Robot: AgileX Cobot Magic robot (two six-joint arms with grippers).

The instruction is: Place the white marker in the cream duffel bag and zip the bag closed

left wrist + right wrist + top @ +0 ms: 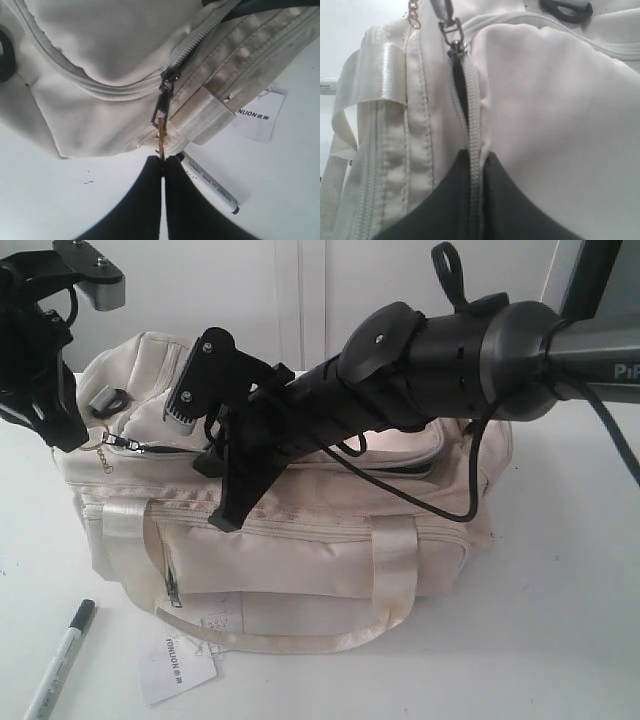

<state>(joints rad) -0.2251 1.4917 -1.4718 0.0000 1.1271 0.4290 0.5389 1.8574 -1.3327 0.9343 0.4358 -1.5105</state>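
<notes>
The cream duffel bag (320,560) lies across the middle of the white table. The white marker (60,662) lies on the table in front of the bag's left end, outside it, dark cap toward the bag. My left gripper (82,440) is at the bag's left end, shut on the gold chain of the zip pull (161,131), just above the marker (212,189). My right gripper (228,515) reaches across over the bag's top, shut on the cream zipper edge (476,135). Between the slider (455,47) and those jaws a narrow dark slit shows.
A white paper tag (175,668) lies on the table by the front handle (395,560). A black strap ring (566,9) sits on the bag's end. A black cable (470,495) hangs from the right arm over the bag.
</notes>
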